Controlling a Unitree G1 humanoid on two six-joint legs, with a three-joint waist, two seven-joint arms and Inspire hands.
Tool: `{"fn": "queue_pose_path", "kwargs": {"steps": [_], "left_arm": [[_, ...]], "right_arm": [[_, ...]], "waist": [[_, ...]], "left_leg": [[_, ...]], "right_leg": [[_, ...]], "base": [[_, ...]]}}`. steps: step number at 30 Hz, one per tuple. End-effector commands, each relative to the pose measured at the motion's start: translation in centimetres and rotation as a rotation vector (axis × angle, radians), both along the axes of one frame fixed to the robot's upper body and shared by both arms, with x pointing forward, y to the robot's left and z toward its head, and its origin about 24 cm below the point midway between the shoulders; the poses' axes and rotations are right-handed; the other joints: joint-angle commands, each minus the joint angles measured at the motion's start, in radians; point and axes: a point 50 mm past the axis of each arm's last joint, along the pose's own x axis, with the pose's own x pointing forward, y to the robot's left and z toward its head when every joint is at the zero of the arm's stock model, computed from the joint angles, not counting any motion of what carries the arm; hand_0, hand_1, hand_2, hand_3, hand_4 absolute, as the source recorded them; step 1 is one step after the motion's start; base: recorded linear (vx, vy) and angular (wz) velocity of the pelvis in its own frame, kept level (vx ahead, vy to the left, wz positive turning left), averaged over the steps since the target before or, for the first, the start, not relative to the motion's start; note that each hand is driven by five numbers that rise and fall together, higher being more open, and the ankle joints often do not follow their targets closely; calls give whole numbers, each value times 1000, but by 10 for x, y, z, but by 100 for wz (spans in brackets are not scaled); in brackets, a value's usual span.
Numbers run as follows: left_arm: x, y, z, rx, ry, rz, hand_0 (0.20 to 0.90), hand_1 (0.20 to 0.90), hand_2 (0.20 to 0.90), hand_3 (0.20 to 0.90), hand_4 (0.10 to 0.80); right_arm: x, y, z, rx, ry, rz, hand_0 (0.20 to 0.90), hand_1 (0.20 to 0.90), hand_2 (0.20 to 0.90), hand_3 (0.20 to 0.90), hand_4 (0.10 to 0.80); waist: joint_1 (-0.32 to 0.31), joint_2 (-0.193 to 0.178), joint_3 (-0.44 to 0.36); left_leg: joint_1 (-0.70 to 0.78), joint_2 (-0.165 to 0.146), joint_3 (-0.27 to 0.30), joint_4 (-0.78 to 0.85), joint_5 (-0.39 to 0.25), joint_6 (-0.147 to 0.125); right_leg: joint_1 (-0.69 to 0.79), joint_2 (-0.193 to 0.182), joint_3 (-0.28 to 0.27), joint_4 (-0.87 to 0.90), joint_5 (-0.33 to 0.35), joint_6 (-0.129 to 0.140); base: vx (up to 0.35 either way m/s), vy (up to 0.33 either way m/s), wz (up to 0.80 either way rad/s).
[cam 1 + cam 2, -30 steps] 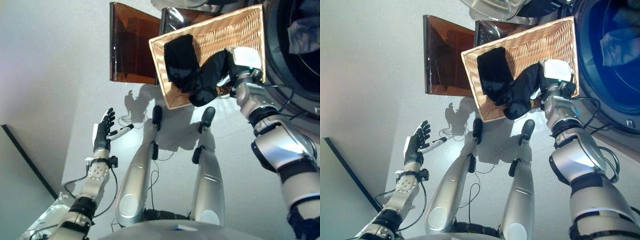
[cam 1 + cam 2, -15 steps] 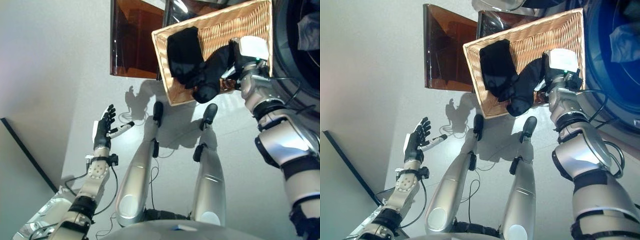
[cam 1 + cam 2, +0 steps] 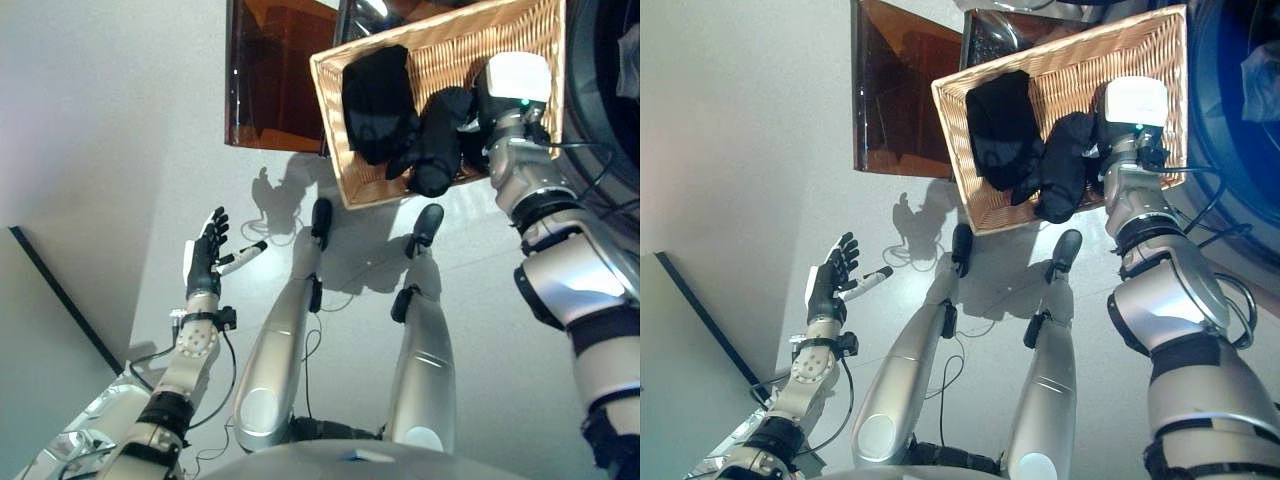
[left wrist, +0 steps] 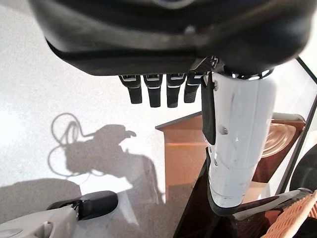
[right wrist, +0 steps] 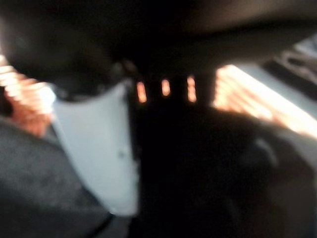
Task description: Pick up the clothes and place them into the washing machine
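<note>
A shallow wicker basket (image 3: 455,40) sits beside the washing machine's round opening (image 3: 1240,100). Black clothes lie in it: one piece (image 3: 378,100) toward the left, and a second bunched piece (image 3: 438,140) near the front rim. My right hand reaches into the basket, and in the right wrist view its white-covered thumb (image 5: 99,148) and fingers close round that second dark cloth (image 5: 44,198). My left hand (image 3: 205,262) hangs low at the left over the floor, with fingers (image 4: 158,91) straight and empty.
The low dark brown box (image 3: 270,80) stands under and left of the basket. A light cloth lies inside the machine's drum (image 3: 1262,62). A dark strip (image 3: 60,300) runs along the floor at the far left.
The whole picture has shifted, so the camera has moved. My right hand has begun to close on the bunched black cloth at the basket's front rim. The left hand has stayed put.
</note>
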Motion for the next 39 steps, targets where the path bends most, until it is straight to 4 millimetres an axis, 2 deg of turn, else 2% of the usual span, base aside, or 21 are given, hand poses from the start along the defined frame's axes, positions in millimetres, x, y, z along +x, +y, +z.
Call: {"fn": "queue_pose_path", "kwargs": {"steps": [1,9,12,13,18,19,20,21,22,23,32,39], "left_arm": [[-16,21,10,56,-73,49,900,900,900,900,800],[-15,19,9,62,-69,48,900,900,900,900,800],[-16,18,2,63,-38,54,900,900,900,900,800],[-16,18,2,63,-40,54,900,900,900,900,800],[-23,21,-17,63,50,90,900,900,900,900,800],[-23,21,-17,64,49,89,900,900,900,900,800],[-27,21,-24,61,83,102,900,900,900,900,800],[-27,21,-24,61,83,102,900,900,900,900,800],[-32,21,-31,62,113,104,900,900,900,900,800],[-32,21,-31,62,113,104,900,900,900,900,800],[-46,19,-49,48,212,84,900,900,900,900,800],[-54,15,-59,27,269,59,900,900,900,900,800]], "right_arm": [[-4,-6,51,-114,-190,-30,200,200,200,200,300],[-5,-6,53,-29,-260,-11,200,200,200,200,300],[-8,-9,52,222,-363,23,200,200,200,200,300],[-8,-9,53,222,-365,23,200,200,200,200,300],[-17,-10,45,640,-568,121,200,200,200,200,300],[-17,-11,45,640,-569,121,200,200,200,200,300],[-21,-13,39,764,-634,144,200,200,200,200,300],[-22,-13,39,765,-635,144,200,200,200,200,300],[-24,-11,31,886,-678,181,200,200,200,200,300],[-24,-11,31,886,-678,181,200,200,200,200,300],[-41,-11,-23,1401,-761,270,200,200,200,200,300],[-52,-20,-45,1824,-927,337,200,200,200,200,300]], "waist": [[12,97,-22],[3,91,-22],[-11,86,-22],[-9,86,-22],[-36,74,-22],[-34,74,-22],[-44,72,-22],[-43,72,-22],[-51,72,-36],[-49,72,-37],[-63,77,-117],[-64,91,-168]], "left_leg": [[-27,-15,4,-114,94,-62],[-17,-15,13,-99,88,-59],[23,-13,19,-93,75,-57],[19,-12,20,-93,78,-57],[94,-11,32,-95,62,-55],[92,-10,32,-96,65,-55],[124,-11,35,-97,57,-54],[122,-9,36,-98,60,-54],[147,-10,36,-102,51,-52],[144,-9,36,-103,55,-52],[224,-10,42,-105,23,-43],[255,-10,44,-104,9,-41]], "right_leg": [[-49,29,38,135,-115,4],[-33,34,48,135,-110,3],[4,32,52,139,-120,2],[1,34,52,136,-115,2],[80,32,61,126,-129,3],[79,33,61,122,-123,3],[110,32,63,123,-133,4],[109,33,63,119,-127,4],[136,30,63,112,-136,5],[135,31,63,107,-130,5],[212,29,71,93,-156,5],[246,34,79,82,-167,3]], "base": [[0,0,0],[1,1,-2],[17,2,-5],[6,-1,-5],[33,-10,-7],[62,-21,-4],[16,-10,-4],[81,-14,-6],[34,-3,-5],[67,-3,-9],[73,-6,-6],[51,-13,-3]]}}
